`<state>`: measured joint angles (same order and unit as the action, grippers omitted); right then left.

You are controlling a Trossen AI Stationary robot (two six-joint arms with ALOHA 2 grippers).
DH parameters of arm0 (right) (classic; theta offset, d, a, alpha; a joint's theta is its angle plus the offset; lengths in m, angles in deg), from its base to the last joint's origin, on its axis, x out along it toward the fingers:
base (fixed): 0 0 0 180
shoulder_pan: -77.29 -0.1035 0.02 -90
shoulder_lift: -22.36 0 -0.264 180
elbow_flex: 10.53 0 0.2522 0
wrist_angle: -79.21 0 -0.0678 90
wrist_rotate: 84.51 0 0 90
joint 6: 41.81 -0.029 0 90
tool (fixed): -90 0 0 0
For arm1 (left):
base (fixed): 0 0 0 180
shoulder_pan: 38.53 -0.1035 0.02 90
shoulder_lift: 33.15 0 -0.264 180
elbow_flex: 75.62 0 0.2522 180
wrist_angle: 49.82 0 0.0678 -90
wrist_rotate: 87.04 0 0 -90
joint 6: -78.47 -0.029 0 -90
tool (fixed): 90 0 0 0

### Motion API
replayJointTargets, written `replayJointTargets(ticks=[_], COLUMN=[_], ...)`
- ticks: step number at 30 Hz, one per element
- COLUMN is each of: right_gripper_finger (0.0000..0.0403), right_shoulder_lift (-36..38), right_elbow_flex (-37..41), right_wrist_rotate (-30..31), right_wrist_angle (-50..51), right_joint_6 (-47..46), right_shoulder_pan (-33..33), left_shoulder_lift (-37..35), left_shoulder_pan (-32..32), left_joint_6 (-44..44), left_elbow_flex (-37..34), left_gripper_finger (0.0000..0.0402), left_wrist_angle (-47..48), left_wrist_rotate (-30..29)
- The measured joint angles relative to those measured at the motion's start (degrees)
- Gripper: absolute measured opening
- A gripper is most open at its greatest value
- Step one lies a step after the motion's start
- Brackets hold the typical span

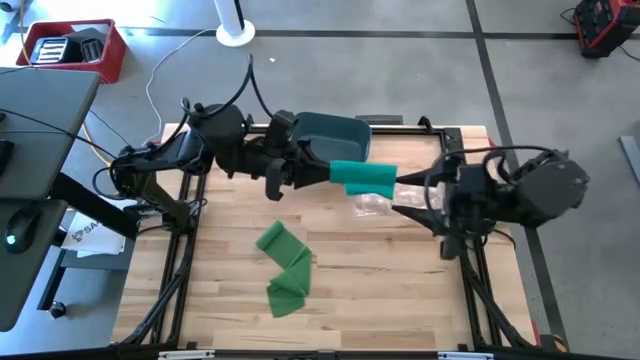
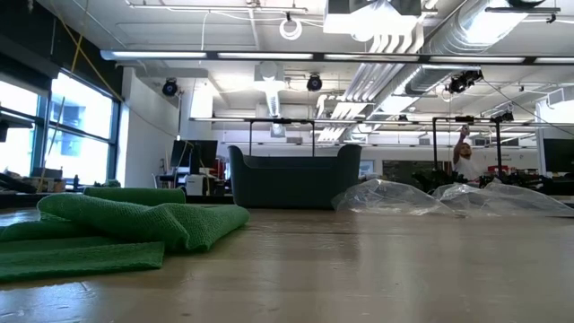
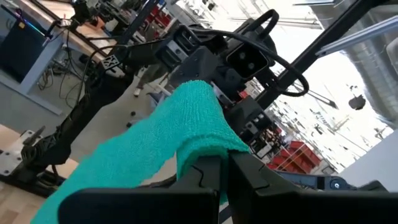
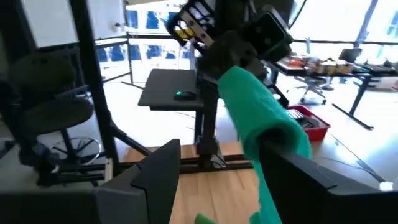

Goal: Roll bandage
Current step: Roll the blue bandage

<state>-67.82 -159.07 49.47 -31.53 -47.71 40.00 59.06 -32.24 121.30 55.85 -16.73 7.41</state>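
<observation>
One teal bandage, knitted, draped between both arms' fingers

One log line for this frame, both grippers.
left gripper: shut on green knit bandage, lifted off table | right gripper: open at bandage's other end | bandage tail: off table

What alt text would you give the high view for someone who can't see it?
Seen from above, the shut left gripper and the open right gripper meet at a teal bandage above a wooden table, where a green bandage lies loosely unrolled.
</observation>
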Motion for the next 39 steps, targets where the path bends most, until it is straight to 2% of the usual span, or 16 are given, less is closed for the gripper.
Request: replayJointTargets(ticks=[13,15,20,28,34,39], right_gripper_finger=[0.0213,0.0208,0.0156,0.0012,0.0005,0.0006], right_shoulder_lift=[-0.9,-0.9,-1.5,-1.7,0.6,3.7], right_elbow_flex=[0.0,0.0,0.0,0.0,-0.1,-0.3], right_wrist_rotate=[-0.1,-2.2,-6.1,-5.2,-6.2,-7.1], right_wrist_angle=[-0.5,-0.5,-0.5,-0.6,-0.9,-1.3], right_joint_6=[-1.4,-1.3,-1.6,-1.6,-3.3,-4.2], right_shoulder_pan=[3.5,4.1,6.0,7.3,7.3,7.3], left_shoulder_lift=[0.0,0.0,0.0,-0.3,-3.4,-5.0], left_shoulder_pan=[0.4,0.5,1.0,1.2,0.7,1.2], left_joint_6=[0.0,0.0,0.0,0.0,-5.2,-16.3], left_elbow_flex=[0.0,0.0,0.0,0.0,0.0,0.0], left_gripper_finger=[0.0001,0.0001,0.0001,0.0005,0.0034,0.0045], left_wrist_angle=[0.0,0.1,0.1,2.9,14.7,14.0], left_wrist_rotate=[0.0,0.0,0.2,0.9,0.0,-1.4])
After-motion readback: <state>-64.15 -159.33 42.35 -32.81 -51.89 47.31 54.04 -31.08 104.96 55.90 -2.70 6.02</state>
